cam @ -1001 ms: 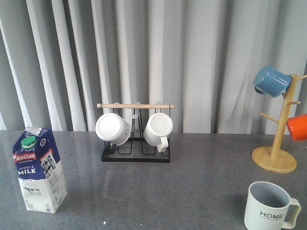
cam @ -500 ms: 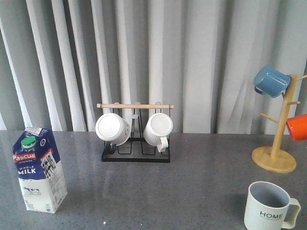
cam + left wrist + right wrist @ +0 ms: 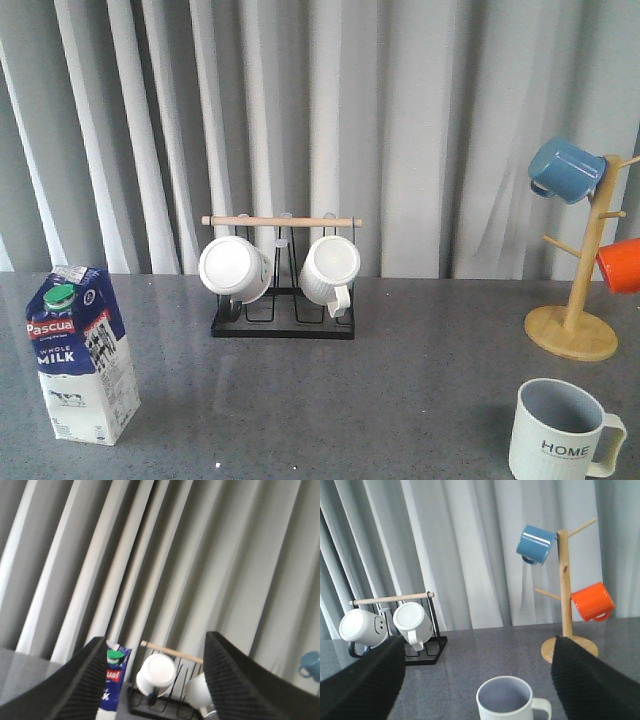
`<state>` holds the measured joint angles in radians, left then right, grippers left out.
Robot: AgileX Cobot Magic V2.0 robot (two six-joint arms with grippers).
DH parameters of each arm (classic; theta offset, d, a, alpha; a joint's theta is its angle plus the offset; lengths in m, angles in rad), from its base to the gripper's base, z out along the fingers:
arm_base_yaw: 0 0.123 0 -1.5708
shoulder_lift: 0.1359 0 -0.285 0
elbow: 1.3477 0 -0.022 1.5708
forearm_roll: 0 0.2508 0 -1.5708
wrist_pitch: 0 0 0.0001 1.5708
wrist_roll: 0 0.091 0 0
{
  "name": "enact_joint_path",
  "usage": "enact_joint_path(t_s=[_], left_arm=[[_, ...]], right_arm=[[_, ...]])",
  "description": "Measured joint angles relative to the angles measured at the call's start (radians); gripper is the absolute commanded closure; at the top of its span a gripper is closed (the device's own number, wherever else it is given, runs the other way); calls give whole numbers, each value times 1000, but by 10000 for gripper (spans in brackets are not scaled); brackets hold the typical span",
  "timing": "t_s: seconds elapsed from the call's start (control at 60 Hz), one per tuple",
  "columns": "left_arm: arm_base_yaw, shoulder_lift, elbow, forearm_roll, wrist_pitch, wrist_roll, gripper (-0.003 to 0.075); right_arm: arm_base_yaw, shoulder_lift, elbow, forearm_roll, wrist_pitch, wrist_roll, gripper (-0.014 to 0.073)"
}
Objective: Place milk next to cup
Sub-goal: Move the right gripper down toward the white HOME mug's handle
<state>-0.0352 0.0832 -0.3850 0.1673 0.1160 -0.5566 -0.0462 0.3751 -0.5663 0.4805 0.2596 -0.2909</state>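
Note:
The milk carton (image 3: 82,352), dark blue and white with a green cap and a red "Pascua" band, stands upright at the table's front left. It shows in the left wrist view (image 3: 114,680) beside my left finger. The cup (image 3: 562,432), a pale ribbed mug marked "HOME", stands at the front right, handle to the right. It also shows in the right wrist view (image 3: 509,700). My left gripper (image 3: 156,667) is open and empty, away from the carton. My right gripper (image 3: 477,672) is open and empty, short of the cup. Neither gripper shows in the front view.
A black wire rack (image 3: 283,318) with a wooden bar holds two white mugs (image 3: 234,268) at the table's back middle. A wooden mug tree (image 3: 578,318) at the back right carries a blue mug (image 3: 566,169) and an orange mug (image 3: 620,265). Grey curtains hang behind.

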Motion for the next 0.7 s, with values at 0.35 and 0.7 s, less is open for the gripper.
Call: enact_joint_path(t_s=[0.35,0.7], left_arm=[[0,339,-312,-37,326,206,300],[0,379,-320,-56,341,232,302]], right_arm=[[-2,362,-293,-480,266,247,41],[-2,563,-73,-683,215,493,57]])
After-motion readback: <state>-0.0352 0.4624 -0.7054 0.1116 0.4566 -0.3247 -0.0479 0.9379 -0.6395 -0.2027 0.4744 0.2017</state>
